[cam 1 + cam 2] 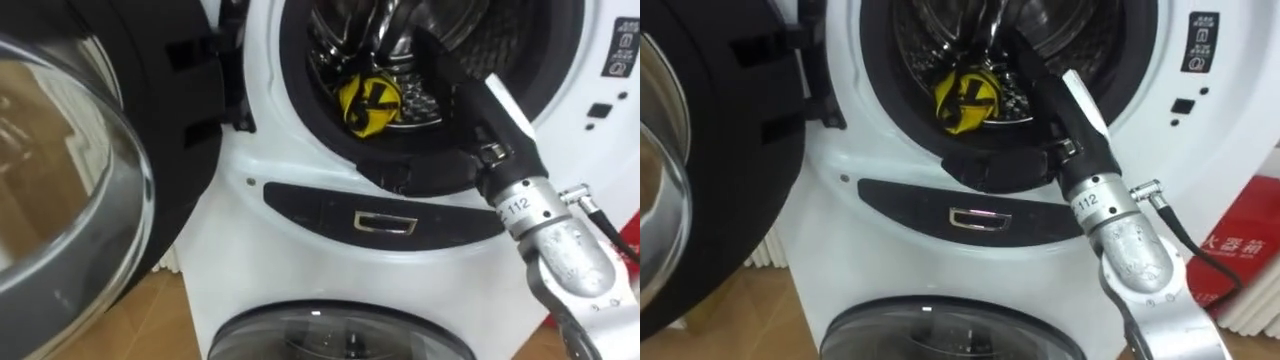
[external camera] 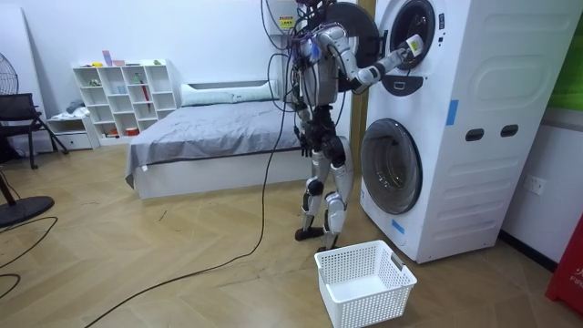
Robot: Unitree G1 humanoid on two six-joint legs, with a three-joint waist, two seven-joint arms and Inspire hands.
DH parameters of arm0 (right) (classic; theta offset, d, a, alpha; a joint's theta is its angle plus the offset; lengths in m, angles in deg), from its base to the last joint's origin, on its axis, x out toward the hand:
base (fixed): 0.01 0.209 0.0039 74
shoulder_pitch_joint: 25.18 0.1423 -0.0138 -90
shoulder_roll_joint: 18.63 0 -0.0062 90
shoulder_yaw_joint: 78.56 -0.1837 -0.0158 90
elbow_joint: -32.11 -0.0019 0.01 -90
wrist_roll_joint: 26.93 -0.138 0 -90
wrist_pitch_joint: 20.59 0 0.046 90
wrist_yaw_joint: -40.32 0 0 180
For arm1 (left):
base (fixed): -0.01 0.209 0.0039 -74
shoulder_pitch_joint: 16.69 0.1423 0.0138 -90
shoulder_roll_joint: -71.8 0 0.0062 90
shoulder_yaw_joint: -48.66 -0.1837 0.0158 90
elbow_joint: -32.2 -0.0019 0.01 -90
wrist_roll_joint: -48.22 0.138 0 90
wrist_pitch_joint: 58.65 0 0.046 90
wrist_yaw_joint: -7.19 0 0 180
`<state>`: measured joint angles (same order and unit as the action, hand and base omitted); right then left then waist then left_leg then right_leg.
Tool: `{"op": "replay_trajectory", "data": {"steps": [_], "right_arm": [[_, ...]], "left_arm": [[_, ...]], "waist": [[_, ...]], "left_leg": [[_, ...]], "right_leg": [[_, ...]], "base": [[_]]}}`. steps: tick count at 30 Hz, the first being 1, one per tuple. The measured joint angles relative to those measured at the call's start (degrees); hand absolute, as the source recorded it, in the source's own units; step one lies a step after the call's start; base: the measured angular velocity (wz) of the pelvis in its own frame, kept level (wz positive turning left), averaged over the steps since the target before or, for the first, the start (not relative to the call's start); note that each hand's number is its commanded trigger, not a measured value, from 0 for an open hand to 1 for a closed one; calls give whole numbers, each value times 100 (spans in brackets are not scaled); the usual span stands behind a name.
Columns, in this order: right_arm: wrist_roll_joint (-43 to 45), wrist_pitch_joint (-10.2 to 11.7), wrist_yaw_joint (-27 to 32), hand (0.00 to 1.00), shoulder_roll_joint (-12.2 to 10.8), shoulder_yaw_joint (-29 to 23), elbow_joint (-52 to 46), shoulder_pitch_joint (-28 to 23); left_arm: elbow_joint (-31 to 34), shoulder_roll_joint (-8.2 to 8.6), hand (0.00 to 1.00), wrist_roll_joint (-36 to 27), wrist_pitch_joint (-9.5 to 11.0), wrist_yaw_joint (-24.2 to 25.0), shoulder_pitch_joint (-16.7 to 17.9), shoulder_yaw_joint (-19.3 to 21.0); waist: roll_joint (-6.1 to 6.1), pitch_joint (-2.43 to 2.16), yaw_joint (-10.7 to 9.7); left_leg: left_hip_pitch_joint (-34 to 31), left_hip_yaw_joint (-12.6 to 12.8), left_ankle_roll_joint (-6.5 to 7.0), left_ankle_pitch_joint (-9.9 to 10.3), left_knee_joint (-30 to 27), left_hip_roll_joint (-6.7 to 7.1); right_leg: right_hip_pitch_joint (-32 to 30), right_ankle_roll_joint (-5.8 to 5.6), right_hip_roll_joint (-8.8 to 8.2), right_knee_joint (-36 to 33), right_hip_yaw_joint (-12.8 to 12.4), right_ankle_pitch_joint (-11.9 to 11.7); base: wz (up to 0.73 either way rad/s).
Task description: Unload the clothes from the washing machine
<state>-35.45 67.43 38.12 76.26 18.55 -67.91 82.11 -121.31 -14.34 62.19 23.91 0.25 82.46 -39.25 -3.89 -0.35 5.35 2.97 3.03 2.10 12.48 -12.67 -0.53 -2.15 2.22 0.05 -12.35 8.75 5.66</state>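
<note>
A yellow cloth with black marks (image 1: 368,103) (image 1: 965,98) lies at the bottom of the upper washing machine's steel drum (image 1: 335,55). My right hand is at the round opening, and only its fingers reach into the drum, just above and to the right of the cloth. The hand looks dark against the drum. Whether it touches the cloth I cannot tell. In the room view I stand upright close in front of the stacked machines (image 2: 455,118), with the right arm raised to the upper opening (image 2: 407,46).
The upper machine's glass door (image 1: 60,190) stands swung open on my left. Below is a second machine with its round door (image 1: 330,335) closed. A white laundry basket (image 2: 364,282) sits on the floor beside me. A red object (image 1: 1240,250) stands at the right.
</note>
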Motion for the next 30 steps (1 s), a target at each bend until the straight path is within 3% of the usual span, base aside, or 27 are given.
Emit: {"op": "replay_trajectory", "data": {"steps": [8, 16, 21, 25, 30], "right_arm": [[105, -61, -26, 0, 3, -7, -846, 129], [78, -64, 226, 0, 32, -47, -839, 265], [-245, -102, 678, 0, 38, -490, -314, 627], [-135, -172, 915, 0, 74, -611, -152, 844], [334, -268, 997, 0, 305, -654, -42, 869]], "left_arm": [[-5, 9, 0, -1, 36, -9, -73, 8], [-12, 12, 0, 3, 45, -17, 36, 9], [-2, 15, 0, 7, 34, -30, 88, 19], [2, 18, 0, 5, -17, -29, 191, 18], [61, 20, 0, 13, -116, -25, 262, 262]], "waist": [[-5, -4, 97], [8, 37, 136], [-83, 94, 102], [-138, 72, -7], [-150, 60, -33]], "left_leg": [[18, -19, -52, -5, 194, -72], [72, -76, -50, -3, 331, -85], [72, -229, -48, 2, 333, -65], [63, -337, -56, 7, 303, -52], [78, -341, -60, 11, 305, -59]], "right_leg": [[23, 43, 55, 178, 68, -30], [35, 34, 105, 190, 83, -24], [111, -21, 71, 197, 156, 31], [184, -5, 22, 279, 265, 58], [204, -12, 52, 276, 359, 77]], "base": [[3], [2], [14], [15], [5]]}}
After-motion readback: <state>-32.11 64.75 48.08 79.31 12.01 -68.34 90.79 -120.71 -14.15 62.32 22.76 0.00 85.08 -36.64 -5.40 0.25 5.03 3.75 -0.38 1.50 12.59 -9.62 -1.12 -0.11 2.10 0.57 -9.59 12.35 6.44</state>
